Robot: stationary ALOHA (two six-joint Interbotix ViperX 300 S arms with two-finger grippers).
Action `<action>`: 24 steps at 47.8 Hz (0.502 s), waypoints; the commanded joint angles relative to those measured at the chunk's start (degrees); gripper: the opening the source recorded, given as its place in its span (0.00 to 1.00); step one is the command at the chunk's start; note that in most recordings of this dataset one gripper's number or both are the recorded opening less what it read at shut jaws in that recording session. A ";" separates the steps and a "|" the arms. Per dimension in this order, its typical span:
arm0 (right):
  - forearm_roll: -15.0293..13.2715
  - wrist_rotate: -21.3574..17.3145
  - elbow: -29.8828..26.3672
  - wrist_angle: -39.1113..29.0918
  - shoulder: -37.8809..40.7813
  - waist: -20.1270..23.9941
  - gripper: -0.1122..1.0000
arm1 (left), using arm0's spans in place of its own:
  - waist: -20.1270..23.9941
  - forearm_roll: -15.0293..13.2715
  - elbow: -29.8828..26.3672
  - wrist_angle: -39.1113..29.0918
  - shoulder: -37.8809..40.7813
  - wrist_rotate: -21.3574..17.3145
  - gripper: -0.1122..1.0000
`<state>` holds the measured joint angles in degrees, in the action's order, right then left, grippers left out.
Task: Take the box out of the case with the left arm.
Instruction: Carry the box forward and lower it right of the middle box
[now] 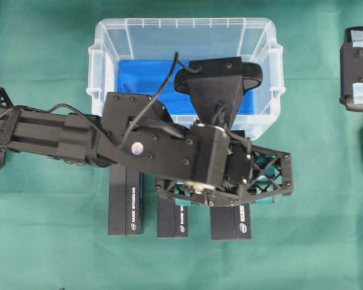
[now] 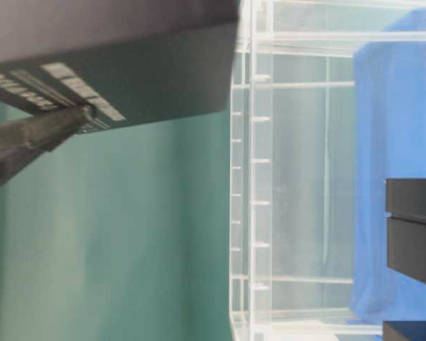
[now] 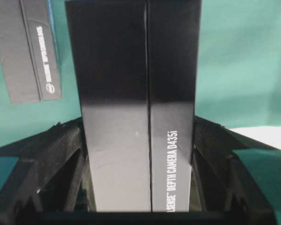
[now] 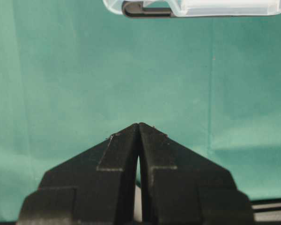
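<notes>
Clenched in the left pincer, the box runs lengthwise straight out from between the fingers, outside the case (which lies just beyond), over the green bench beside other boxes; the right pincer, closed and empty, sits well apart.

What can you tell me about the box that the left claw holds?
The box is long, black and glossy, seemingly cardboard, with a seam down its face and white print reading "DEPTH CAMERA D435i". It sits lengthwise between the left claw's two fingers, which press its long sides. It is outside the case, over the green cloth, near other black boxes.
</notes>
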<state>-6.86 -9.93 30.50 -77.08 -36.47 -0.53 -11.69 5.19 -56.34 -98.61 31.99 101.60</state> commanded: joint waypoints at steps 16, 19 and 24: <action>0.00 0.00 -0.53 0.26 -0.09 0.00 0.12 | 0.00 0.35 11.95 12.92 -4.48 0.00 0.64; 0.00 0.00 -0.53 0.26 -0.09 0.00 0.12 | 0.09 0.26 15.21 15.82 -5.01 0.26 0.64; 0.00 0.00 -0.44 0.26 0.00 0.00 0.12 | 0.09 0.35 19.86 18.81 -5.62 0.88 0.64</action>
<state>-6.86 -10.02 30.50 -77.08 -36.56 -0.53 -11.69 5.27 -38.50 -81.91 30.15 102.22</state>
